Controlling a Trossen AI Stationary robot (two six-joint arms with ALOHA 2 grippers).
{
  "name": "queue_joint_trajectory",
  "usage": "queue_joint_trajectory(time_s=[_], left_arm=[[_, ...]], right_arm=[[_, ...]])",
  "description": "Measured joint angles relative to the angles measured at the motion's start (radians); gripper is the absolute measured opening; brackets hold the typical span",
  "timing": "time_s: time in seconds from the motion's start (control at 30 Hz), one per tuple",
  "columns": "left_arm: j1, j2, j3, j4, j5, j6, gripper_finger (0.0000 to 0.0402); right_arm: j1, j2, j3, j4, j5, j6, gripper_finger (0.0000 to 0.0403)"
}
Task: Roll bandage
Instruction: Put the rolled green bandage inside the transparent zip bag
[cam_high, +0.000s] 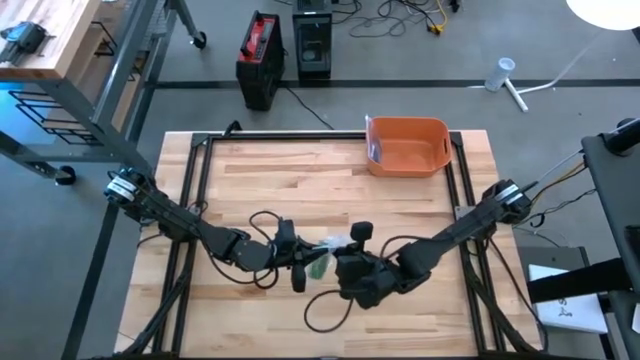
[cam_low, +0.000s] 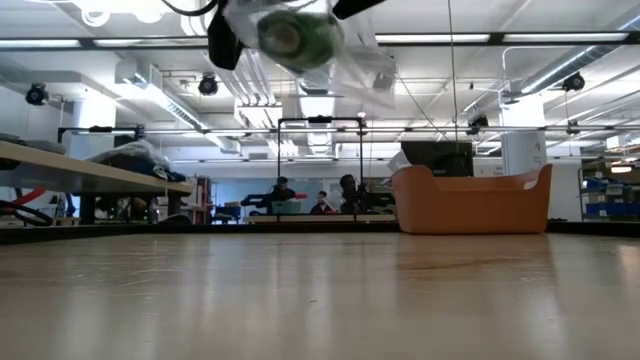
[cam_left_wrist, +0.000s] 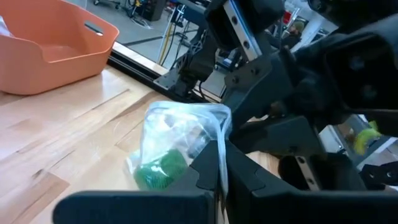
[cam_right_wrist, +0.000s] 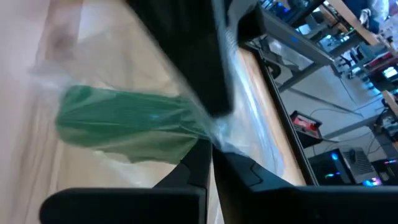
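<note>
A clear plastic bag holds a green bandage roll. Both grippers carry it above the table's near middle, and in the low view the roll is high off the wood. My left gripper comes in from the table's left and is shut on the bag. My right gripper comes in from the right and is shut on the same bag. The bag shows between them. In the right wrist view the roll lies just past the fingers. My left gripper pinches a bunched edge of the clear bag between its two fingers, reaching in nearly level from the table's left. The bag with the roll sits past the fingertips, clear of the table. My right gripper pinches gathered plastic of the bag between its two fingers, right beside the green roll's end. It slants down from the table's right. The bag is clear of the table; I cannot tell one layer from several.
An orange bin stands at the table's far edge, right of the middle, with something small inside. Black cables loop on the wood around both arms. Bare wood stretches between the grippers and the bin.
</note>
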Motion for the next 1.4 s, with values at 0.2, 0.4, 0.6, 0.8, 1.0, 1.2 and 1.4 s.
queue_joint_trajectory(time_s=[0.2,0.4,0.6,0.8,1.0,1.2,1.4], left_arm=[[0.000,0.000,0.006,-0.002,-0.017,0.003,0.0000],[0.003,0.000,0.006,-0.003,-0.033,0.004,0.0000],[0.004,0.000,0.020,0.008,-0.045,0.004,0.0000],[-0.015,0.001,0.053,0.052,-0.015,0.049,0.0000],[-0.041,-0.002,0.063,0.100,-0.014,0.105,0.0000],[-0.042,-0.001,0.059,0.091,-0.022,0.106,0.0000],[-0.042,-0.001,0.054,0.078,-0.073,0.106,0.0000]], right_arm=[[0.018,-0.007,0.002,0.016,-0.006,-0.019,0.0013],[0.055,-0.052,0.005,0.023,-0.005,-0.016,0.0013],[0.047,-0.058,0.001,0.054,0.005,-0.026,0.0013],[-0.006,0.005,-0.015,0.058,0.002,-0.012,0.0013],[-0.049,0.053,-0.031,0.057,0.003,0.017,0.0013],[-0.022,0.024,-0.024,0.044,0.002,0.018,0.0013],[0.034,-0.017,-0.001,0.051,-0.009,-0.014,0.0013]])
